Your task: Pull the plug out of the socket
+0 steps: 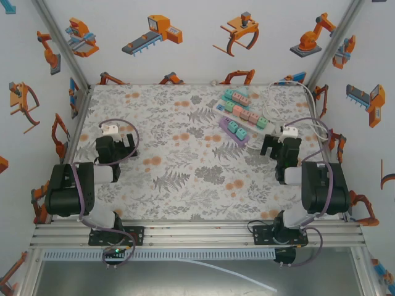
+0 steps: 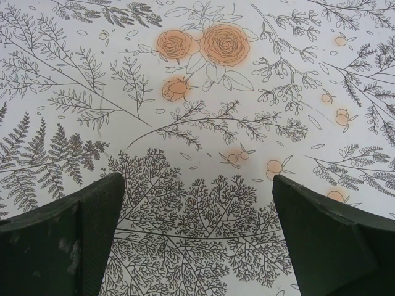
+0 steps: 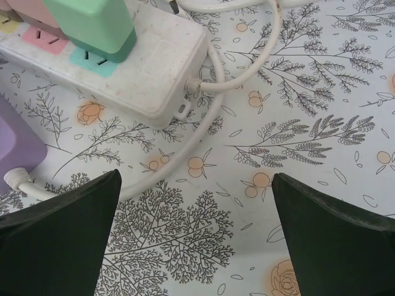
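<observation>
A white power strip with pink and teal sockets lies at the upper left of the right wrist view. A green plug stands in its teal end socket. In the top view this strip lies at the back right of the table, beside a purple strip. My right gripper is open over the cloth, just short of the strip's end, with nothing between its fingers. It hangs right of the strips. My left gripper is open over bare floral cloth, far to the left.
A white cable leaves the strip's end and curves across the cloth in front of my right gripper. More white cable loops at the back right. The purple strip's corner lies at the left. Aluminium posts frame the table.
</observation>
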